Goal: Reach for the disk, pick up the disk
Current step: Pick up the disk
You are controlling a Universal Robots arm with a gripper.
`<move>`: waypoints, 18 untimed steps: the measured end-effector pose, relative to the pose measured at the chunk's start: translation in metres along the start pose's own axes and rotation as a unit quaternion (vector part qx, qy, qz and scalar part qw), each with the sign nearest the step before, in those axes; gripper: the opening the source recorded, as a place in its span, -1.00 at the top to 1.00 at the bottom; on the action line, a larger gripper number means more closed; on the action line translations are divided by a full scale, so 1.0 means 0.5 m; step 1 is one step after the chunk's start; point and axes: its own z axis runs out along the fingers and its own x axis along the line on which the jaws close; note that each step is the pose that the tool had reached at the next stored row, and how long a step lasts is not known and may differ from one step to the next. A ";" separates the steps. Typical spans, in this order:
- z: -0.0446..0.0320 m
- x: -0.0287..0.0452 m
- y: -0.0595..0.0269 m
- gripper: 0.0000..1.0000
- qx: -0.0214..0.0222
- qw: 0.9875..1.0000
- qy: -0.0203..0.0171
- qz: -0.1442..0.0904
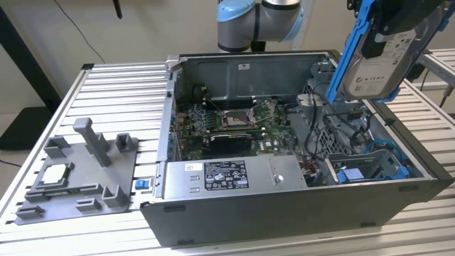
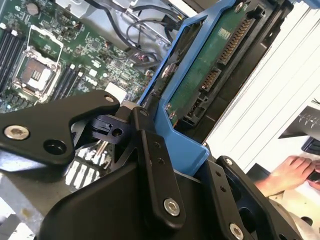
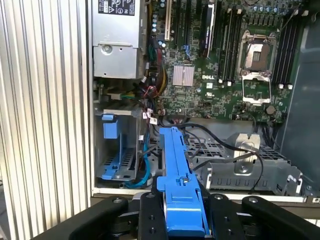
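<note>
The disk is a silver drive with a white label in a bright blue frame. It hangs tilted, nearly upright, above the open case's corner at the exterior view's right. My gripper is shut on the disk from above. In the second wrist view the disk shows its green circuit side, with the blue frame clamped between my black fingers. In the first wrist view the disk's blue edge runs out from between the fingers, above the case.
The open computer case lies on the slatted table, showing the motherboard and power supply. A bare blue bracket sits in the drive bay. A grey fixture stands at the exterior view's left. A person's hand rests beyond the table.
</note>
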 end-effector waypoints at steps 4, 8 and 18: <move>0.000 0.016 0.000 1.00 0.000 1.000 0.000 0.000; 0.000 0.031 0.000 1.00 0.000 1.000 0.000 0.000; 0.002 0.069 0.001 1.00 -0.001 1.000 0.000 0.000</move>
